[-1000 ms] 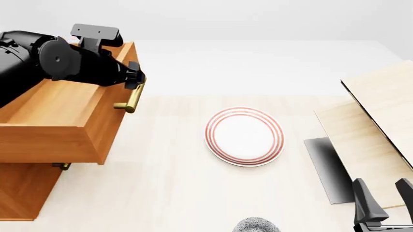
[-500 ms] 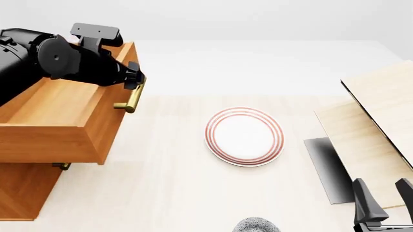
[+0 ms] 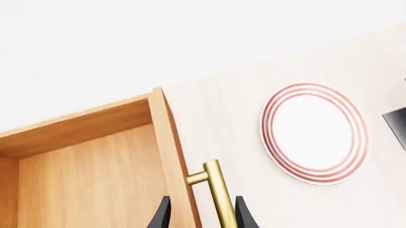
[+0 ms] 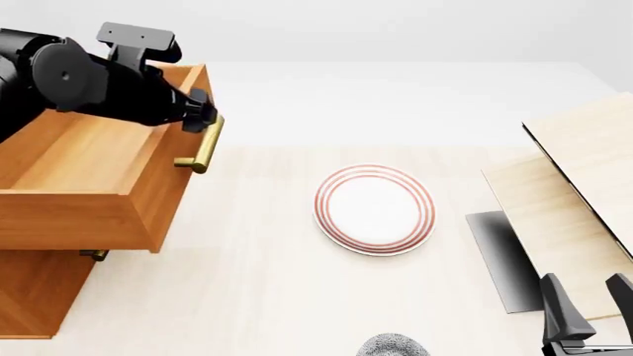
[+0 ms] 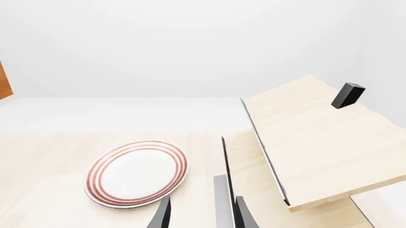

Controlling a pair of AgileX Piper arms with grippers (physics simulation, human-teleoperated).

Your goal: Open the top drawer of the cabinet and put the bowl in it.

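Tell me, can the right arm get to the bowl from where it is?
Probably yes. The bowl sits at the near table edge, with bare table between it and the right gripper, whose jaws are open and empty. Only part of the bowl shows, so the grip angle is hard to judge.

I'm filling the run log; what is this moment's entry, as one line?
top drawer: open | left gripper: open, straddling handle | bowl: on table, near edge | right gripper: open, idle

I log the top drawer [image 4: 94, 174] as orange-brown wood with a brass handle [image 4: 203, 144]. At 3 o'clock of it, the plate [image 4: 375, 210] is white with red rings. At 6 o'clock of the plate, the bowl [image 4: 393, 345] is grey-speckled. Table [image 4: 247, 289] pale wood.
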